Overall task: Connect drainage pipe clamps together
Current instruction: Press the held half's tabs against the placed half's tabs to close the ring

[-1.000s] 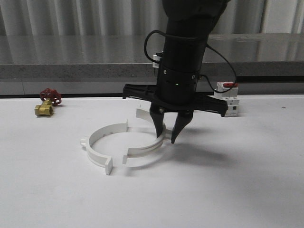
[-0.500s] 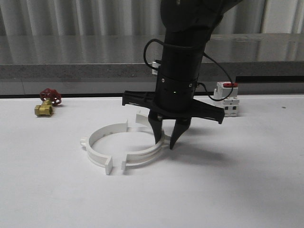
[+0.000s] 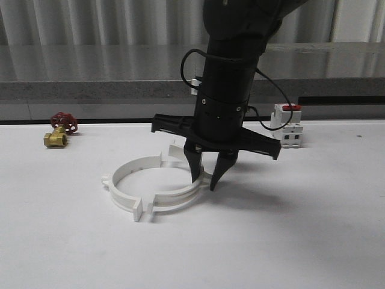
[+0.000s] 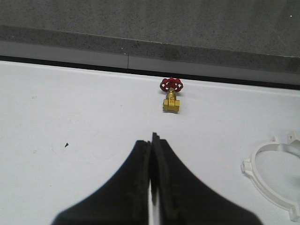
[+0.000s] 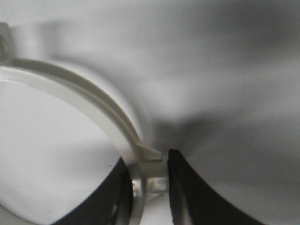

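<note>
R end effector (image 3: 203,179) grips right clamp half (image 3: 180,194) at its band, near left clamp half (image 3: 126,180). L end effector (image 4: 152,154) closed, empty, above bench (image 4: 70,117).

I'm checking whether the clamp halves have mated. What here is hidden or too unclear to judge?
- Front view: part of the right clamp half's band sits behind the right tool.
- Right wrist view: the held band is blurred and cut off by the edges.
- Left wrist view: the left half runs off the edge.
</note>
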Controlling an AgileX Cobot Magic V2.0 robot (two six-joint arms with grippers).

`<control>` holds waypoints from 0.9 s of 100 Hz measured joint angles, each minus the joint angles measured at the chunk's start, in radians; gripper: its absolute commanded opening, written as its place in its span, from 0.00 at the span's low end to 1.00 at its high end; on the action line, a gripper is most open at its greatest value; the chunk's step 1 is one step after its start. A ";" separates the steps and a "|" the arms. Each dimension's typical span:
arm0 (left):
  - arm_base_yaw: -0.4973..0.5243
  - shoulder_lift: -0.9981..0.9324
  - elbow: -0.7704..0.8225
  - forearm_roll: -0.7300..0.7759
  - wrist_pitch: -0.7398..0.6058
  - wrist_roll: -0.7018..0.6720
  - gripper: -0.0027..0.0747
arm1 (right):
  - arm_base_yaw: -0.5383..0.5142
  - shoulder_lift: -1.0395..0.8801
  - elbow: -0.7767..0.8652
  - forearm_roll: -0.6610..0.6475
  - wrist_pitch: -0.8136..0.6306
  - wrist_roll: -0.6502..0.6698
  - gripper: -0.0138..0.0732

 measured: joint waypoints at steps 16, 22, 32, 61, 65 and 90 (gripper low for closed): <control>0.000 0.000 0.000 0.000 0.000 0.000 0.01 | 0.000 0.000 0.000 0.006 -0.004 -0.002 0.18; 0.000 0.000 0.000 0.000 0.000 0.000 0.01 | 0.000 0.000 0.000 0.009 -0.006 -0.002 0.18; 0.000 0.000 0.000 0.000 0.000 0.000 0.01 | 0.000 0.000 0.000 0.011 -0.009 -0.002 0.18; 0.000 0.000 0.000 0.000 0.000 0.000 0.01 | 0.000 0.021 -0.006 0.036 -0.015 -0.002 0.18; 0.000 0.000 0.000 0.000 0.000 0.000 0.01 | 0.000 0.022 -0.006 0.042 -0.015 -0.002 0.18; 0.000 0.000 0.000 0.000 0.000 0.000 0.01 | 0.000 0.023 -0.008 0.051 -0.019 -0.002 0.19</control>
